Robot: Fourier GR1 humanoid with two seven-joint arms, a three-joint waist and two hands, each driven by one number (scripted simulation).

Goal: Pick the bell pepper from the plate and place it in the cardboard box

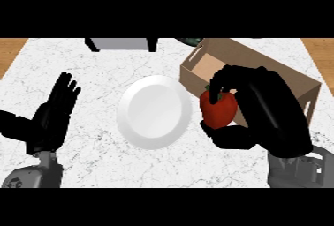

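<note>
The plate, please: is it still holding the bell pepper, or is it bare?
Bare. The white plate shows nothing on it; the red bell pepper is in the right hand, beside the cardboard box.

The right hand (271,110) sits at about three o'clock in the head view, its black fingers curled over from above and its thumb hooked beneath, closed round the red bell pepper (218,110) it holds. Its grey forearm enters from the lower edge at roughly five o'clock, and the wrist bends so the palm faces toward nine o'clock. The left hand (52,114) rests at about nine o'clock, open, fingers straight and pointing toward twelve o'clock, holding nothing. Its grey forearm comes in from the lower edge at about seven o'clock.
</note>
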